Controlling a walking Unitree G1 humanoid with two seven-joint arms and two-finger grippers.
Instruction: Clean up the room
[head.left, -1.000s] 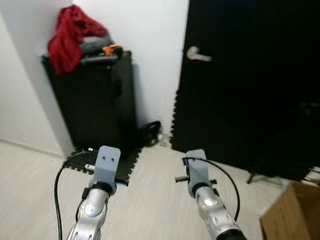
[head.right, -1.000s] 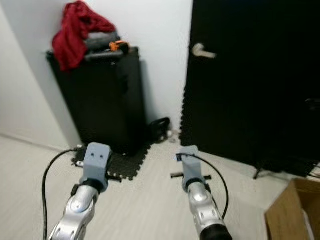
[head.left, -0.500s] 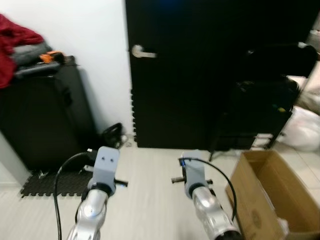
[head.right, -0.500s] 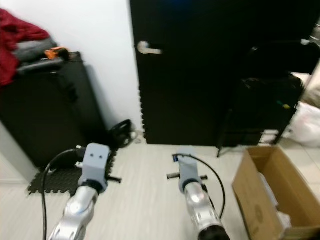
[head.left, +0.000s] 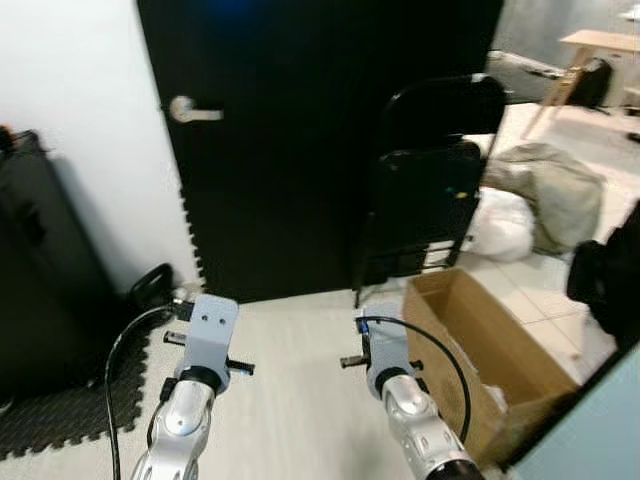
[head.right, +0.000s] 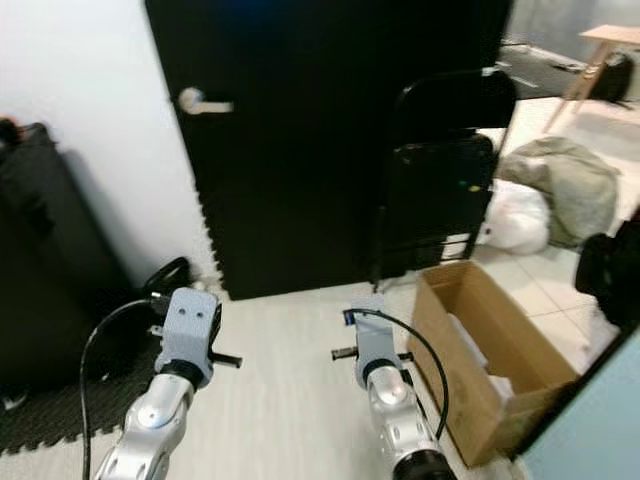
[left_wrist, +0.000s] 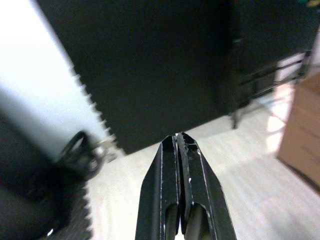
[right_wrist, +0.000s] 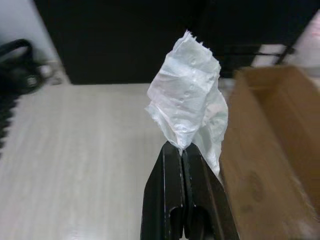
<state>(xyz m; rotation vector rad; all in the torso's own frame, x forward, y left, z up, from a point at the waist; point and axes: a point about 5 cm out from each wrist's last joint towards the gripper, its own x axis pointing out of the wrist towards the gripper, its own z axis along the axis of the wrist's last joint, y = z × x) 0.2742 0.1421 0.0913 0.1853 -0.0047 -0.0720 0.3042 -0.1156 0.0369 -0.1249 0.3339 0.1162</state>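
Two claws are up in front of you, and only one carries anything. Your right claw is pinched tight on a crumpled white tissue, which stands up from the fingertips and is held only by its lower edge. Your left claw has its fingers pressed together with nothing between them.

The step in hand looks like carrying that tissue to the open cardboard box and dropping it in. To do it well, keep the right claw closed until the tissue is fully over the box opening, past the near wall, since so light a scrap could drift and land on the pale floor if let go early. Bring the arm across to the right and a little forward before you open.

The tissue sits at the very tips of the right claw, and the box lies just to that claw's right on the floor, near but not yet under it. Behind the box stand a black folding chair and the black door.
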